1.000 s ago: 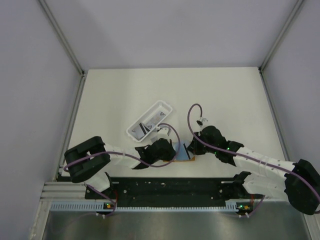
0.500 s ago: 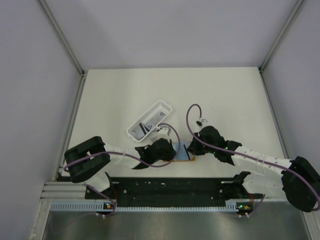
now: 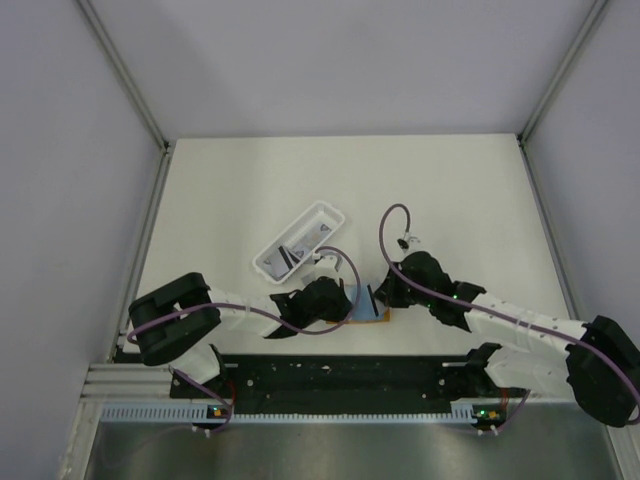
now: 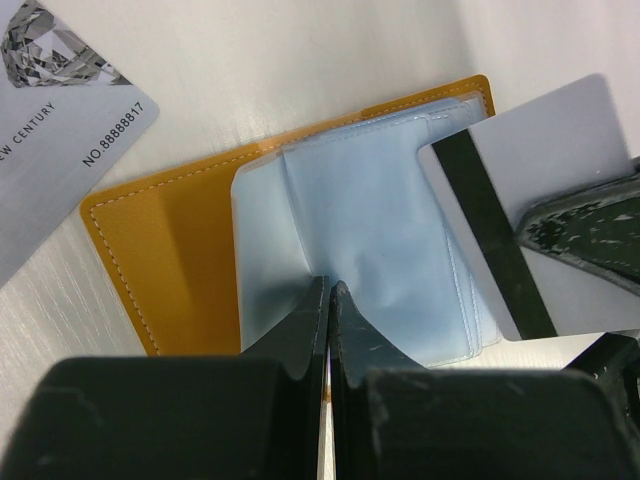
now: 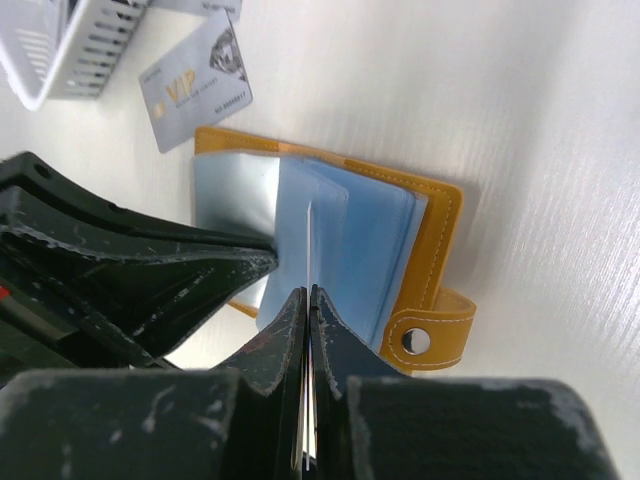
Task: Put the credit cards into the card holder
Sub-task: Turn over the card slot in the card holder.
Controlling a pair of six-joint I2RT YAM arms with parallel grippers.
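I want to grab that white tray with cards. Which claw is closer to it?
Left. The left claw pinches a sleeve of the card holder on the side facing the white tray; the right claw, gripping a striped card, is at the holder's far side.

On my feed, a matte white rectangular tabletop (image 3: 400,180) sits boxed in by plain pale grey panel walls (image 3: 340,60) along its far, left and right edges. Slim aluminium posts (image 3: 121,72) rise from both far corners. Along the near edge I see a black mounting plate (image 3: 340,375), a white slotted cable duct (image 3: 330,412) and a brushed metal sheet (image 3: 330,450). The light is soft and even.
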